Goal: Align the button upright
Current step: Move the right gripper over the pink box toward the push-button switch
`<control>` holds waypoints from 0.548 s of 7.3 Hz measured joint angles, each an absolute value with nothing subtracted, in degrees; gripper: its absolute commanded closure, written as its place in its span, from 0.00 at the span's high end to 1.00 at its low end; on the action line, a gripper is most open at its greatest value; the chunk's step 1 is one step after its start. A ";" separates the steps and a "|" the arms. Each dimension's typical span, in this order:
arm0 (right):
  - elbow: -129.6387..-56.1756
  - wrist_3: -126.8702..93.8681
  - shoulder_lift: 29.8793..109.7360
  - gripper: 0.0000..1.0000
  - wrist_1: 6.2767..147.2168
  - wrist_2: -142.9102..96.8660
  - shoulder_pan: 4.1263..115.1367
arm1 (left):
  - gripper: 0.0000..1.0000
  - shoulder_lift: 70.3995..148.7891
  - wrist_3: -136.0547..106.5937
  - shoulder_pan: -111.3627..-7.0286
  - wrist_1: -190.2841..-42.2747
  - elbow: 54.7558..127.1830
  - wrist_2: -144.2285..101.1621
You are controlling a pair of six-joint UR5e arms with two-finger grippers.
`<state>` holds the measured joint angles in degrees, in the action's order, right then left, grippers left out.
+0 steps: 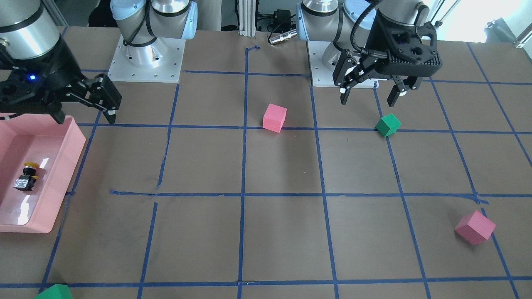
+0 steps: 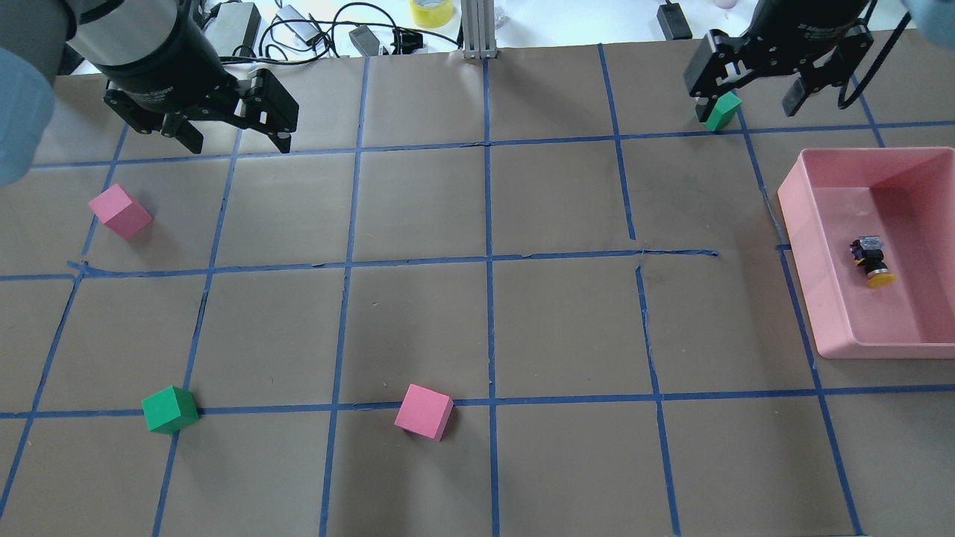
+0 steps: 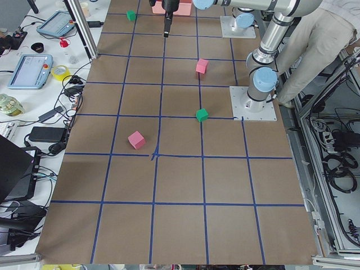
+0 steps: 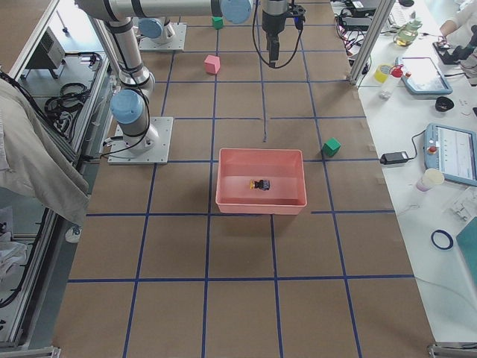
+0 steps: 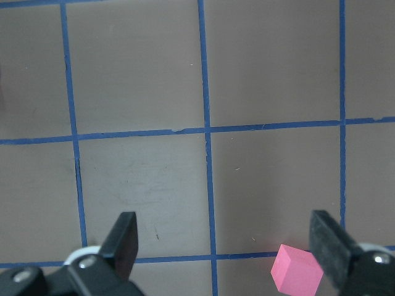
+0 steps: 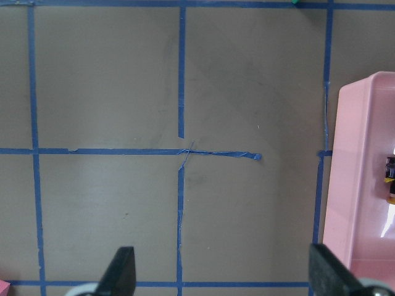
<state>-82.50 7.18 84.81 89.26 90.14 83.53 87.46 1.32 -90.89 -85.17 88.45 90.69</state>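
Lying cap toward 5 o'clock, the button (image 2: pixel 871 261) looks light and rigid; pinch its body. Left tool (image 2: pixel 237 142) and right tool (image 2: pixel 748 104) gape empty.

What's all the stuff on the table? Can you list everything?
Tray: one, pink, on the robot's right.
Button: one, yellow cap, black body, lying on its side in the tray.
Pink cubes: two, one near the middle, one far left.
Green cubes: two, one near left, one far right.
Table: one, brown, blue tape lines.
Left gripper: one, black, open, empty.
Right gripper: one, black, open, empty.
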 measured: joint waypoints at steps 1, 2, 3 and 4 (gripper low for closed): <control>-82.68 9.92 82.95 1.00 89.82 90.30 79.98 | 1.00 87.46 1.32 -90.88 -85.17 88.46 90.67; -83.33 12.65 80.57 1.00 92.34 91.34 76.74 | 1.00 87.45 1.32 -90.88 -85.17 88.45 90.68; -85.08 15.81 78.30 1.00 96.76 92.74 73.41 | 1.00 87.45 1.32 -90.88 -85.17 88.43 90.68; -87.73 19.32 76.97 1.00 101.09 93.45 69.12 | 1.00 87.45 1.32 -90.88 -85.17 88.42 90.67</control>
<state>-87.73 19.32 76.97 101.09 93.45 69.12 87.45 1.32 -90.88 -85.17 88.42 90.67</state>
